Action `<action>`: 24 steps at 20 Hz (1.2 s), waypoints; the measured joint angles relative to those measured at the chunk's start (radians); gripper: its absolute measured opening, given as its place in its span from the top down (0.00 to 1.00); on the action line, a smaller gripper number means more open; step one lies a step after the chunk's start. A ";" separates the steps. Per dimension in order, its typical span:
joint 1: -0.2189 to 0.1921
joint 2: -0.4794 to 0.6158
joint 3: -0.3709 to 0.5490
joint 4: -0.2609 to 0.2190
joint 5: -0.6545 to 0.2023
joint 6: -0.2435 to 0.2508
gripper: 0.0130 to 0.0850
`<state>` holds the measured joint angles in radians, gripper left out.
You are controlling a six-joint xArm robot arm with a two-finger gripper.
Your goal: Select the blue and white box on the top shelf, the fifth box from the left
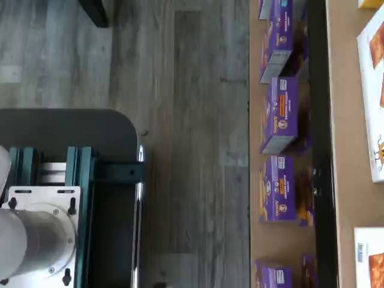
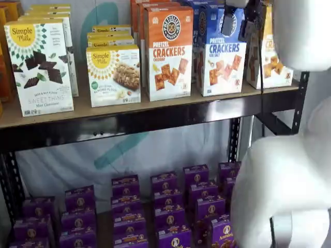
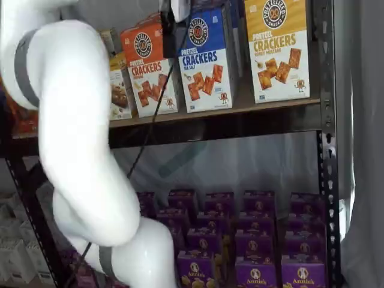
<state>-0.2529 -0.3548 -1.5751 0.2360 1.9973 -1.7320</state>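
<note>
Nearest the cameras stands the white arm (image 3: pixel 78 150), bulky in both shelf views and reaching up toward the top shelf (image 2: pixel 155 111). Judging from these pictures the task is barely begun: the blue and white box (image 2: pixel 221 51) stands upright in its row, between the orange-topped box (image 2: pixel 168 51) on its left and the yellow-topped box (image 3: pixel 279 51) on its right, and nothing has hold of it. The gripper (image 2: pixel 239 20) hangs from the upper edge just in front of that box's blue top, close to it and apparently not touching. Only dark parts of it show, so I cannot tell how wide the fingers stand, and no box sits between them. Reaching in, closing and drawing the box out all remain. Below and farther back, purple boxes (image 2: pixel 165 206) fill the lower level.
</note>
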 joint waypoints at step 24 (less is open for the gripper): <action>-0.077 -0.051 0.014 0.233 -0.134 0.035 0.00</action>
<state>-0.3295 -0.4063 -1.5615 0.4695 1.8629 -1.6966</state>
